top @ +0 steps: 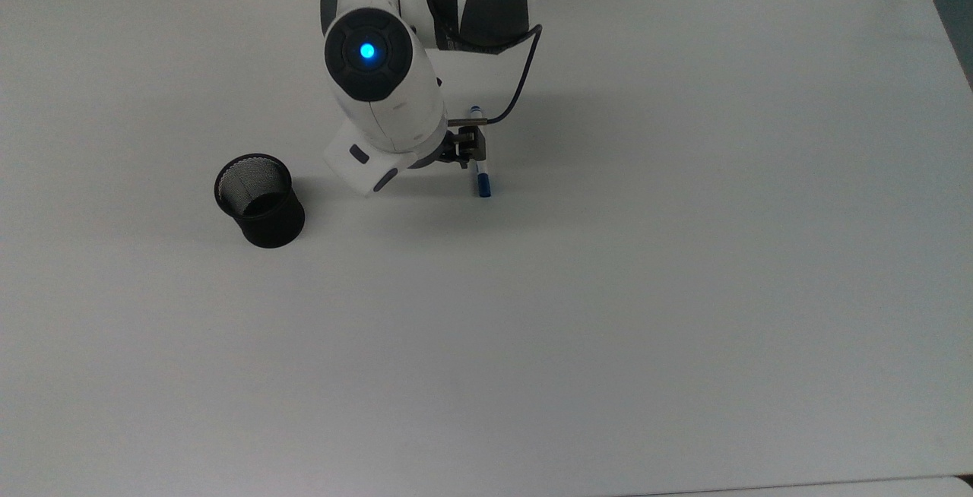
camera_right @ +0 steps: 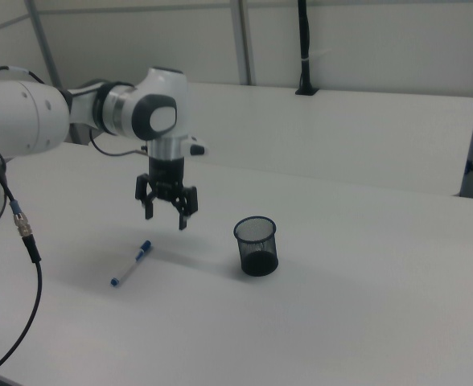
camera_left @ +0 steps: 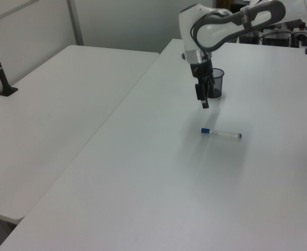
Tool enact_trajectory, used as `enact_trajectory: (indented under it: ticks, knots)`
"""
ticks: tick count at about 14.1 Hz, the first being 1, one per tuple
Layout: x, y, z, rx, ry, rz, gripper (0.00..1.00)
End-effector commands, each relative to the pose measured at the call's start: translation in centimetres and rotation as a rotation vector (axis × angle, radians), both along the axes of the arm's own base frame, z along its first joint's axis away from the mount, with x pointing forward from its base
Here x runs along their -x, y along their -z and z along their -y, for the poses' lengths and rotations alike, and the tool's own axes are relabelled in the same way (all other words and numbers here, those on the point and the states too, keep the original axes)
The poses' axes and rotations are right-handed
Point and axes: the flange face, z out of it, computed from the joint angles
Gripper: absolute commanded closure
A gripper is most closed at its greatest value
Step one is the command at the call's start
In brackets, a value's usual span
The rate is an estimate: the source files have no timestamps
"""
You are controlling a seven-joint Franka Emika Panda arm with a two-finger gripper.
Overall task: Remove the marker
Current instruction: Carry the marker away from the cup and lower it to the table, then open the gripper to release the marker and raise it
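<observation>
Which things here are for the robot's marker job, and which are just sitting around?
For the job:
- the marker, lying flat on the table, out of the cup
- the gripper, open, just above the marker

Just sitting around:
- the black mesh cup, standing upright
- the white table

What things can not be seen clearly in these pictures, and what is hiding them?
- Middle of the marker barrel: in the top view, the gripper covers it.
- Print on the marker: too small to read in the left view.
- Inside bottom of the mesh cup: dark in the right view, so contents cannot be judged.
- Arm base: cut off by the top view's upper edge.
</observation>
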Motion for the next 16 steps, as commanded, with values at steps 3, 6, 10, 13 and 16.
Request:
enact_trajectory:
  ticks: [3,6,10,13,16]
  knots:
    - [3.2,-13.3,4.5,0.011,0.073,0.186,0.0]
    - [5.6,-17.4,6.3,0.058,0.082,0.219,0.0]
    - [6.3,-17.8,7.0,0.057,0.088,0.206,0.0]
    - [6.4,-18.0,8.0,0.06,0.103,0.212,0.0]
    - [6.3,-18.0,8.7,0.064,0.125,0.217,0.0]
